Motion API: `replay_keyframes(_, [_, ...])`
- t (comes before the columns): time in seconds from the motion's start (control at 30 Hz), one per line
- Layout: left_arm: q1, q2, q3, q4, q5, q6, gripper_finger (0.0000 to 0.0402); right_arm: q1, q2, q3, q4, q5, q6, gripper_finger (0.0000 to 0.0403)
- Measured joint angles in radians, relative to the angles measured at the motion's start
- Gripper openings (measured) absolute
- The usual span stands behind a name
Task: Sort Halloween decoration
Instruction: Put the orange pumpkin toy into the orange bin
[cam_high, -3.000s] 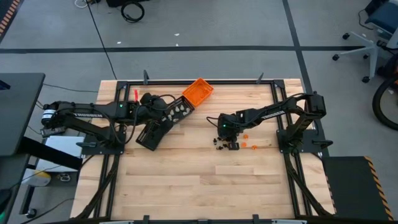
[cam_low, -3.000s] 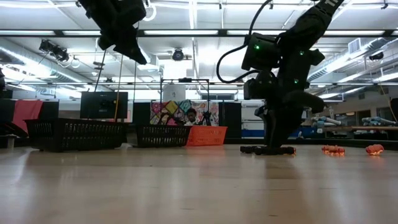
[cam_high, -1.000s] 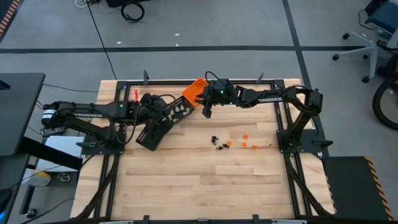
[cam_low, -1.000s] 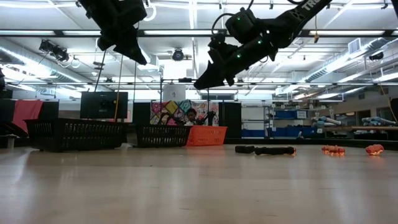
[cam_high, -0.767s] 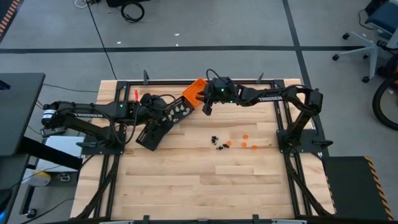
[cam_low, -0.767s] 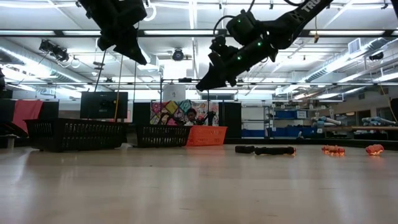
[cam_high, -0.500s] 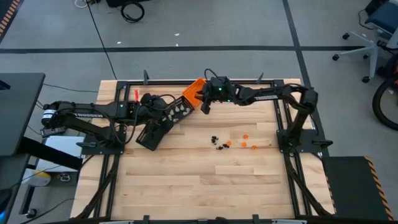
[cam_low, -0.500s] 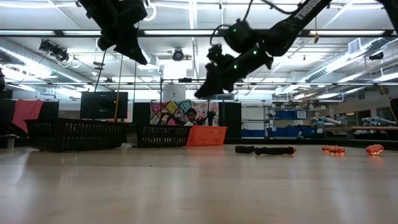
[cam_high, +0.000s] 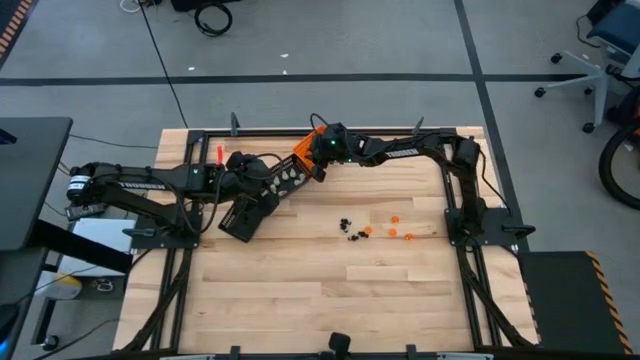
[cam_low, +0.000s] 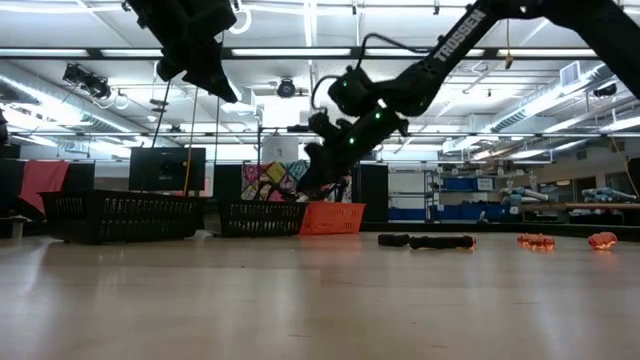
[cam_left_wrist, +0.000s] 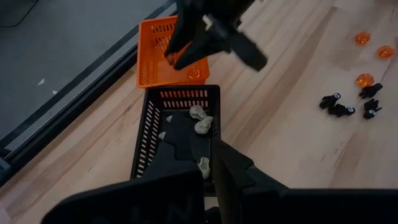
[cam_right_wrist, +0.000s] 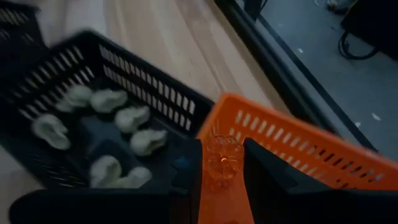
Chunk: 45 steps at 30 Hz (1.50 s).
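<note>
Right gripper (cam_right_wrist: 222, 163) pinched orange trinket (cam_right_wrist: 222, 157) above orange tray (cam_right_wrist: 298, 155); drop step in hand; release presumably next.

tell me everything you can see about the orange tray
The orange tray is a rectangular basket of what looks like plastic, with slotted walls and an open top. It sits at the table's far edge, angled, one end against a black tray that holds whitish trinkets. At least one orange trinket lies inside. The right gripper hangs over it, its fingers shut on an orange trinket.
</note>
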Motion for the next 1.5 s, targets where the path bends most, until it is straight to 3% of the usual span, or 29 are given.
replay_keyframes(0.27, [0.000, 0.000, 0.000, 0.001, 0.000, -0.004, 0.0000, -0.021, 0.029, 0.006, -0.040, 0.001, 0.018, 0.0106])
replay_keyframes(0.83, [0.000, 0.000, 0.000, 0.001, 0.000, 0.007, 0.0000, -0.030, 0.025, 0.006, -0.053, 0.000, 0.026, 0.0185])
replay_keyframes(1.2, [0.009, 0.000, 0.000, 0.010, 0.000, 0.050, 0.0000, -0.029, -0.173, 0.006, -0.177, 0.020, -0.045, 0.0181])
replay_keyframes(1.5, [0.050, 0.000, 0.000, 0.070, 0.000, 0.053, 0.0000, 0.006, -0.327, 0.006, -0.533, -0.121, 0.031, 0.0181])
